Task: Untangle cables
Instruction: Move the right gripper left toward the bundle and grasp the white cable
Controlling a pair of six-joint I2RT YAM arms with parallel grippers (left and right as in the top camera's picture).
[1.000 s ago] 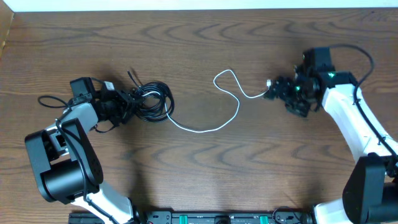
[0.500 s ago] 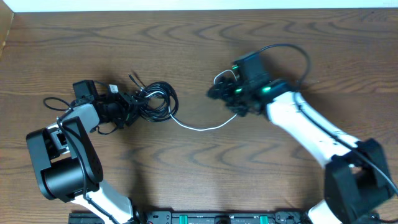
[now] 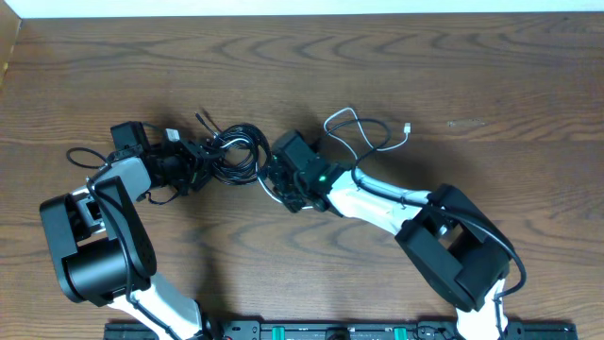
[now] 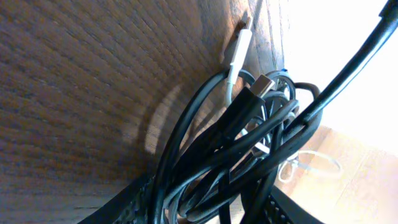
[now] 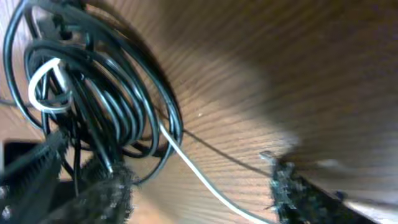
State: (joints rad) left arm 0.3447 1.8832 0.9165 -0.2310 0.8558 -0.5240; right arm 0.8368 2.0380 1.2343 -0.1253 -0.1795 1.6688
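I'm seeing the right gripper (image 5: pixel 196 176) standing open over the wooden table (image 5: pixel 280 74), its fuzzy fingers (image 5: pixel 99 193) straddling the white cable (image 5: pixel 177 149) without touching it. The black cables (image 5: pixel 124 106) are lying coiled at upper left, with a white loop (image 5: pixel 45 84) showing among them.

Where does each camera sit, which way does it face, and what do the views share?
Overhead: above the wooden table, looking straight down; both arms, left gripper, right gripper.
Left wrist: low, looking along the table into coiled black cables; own fingers below.
Right wrist: angled down at that coil and a thin white cable; own fingers.
Shared: the coil.
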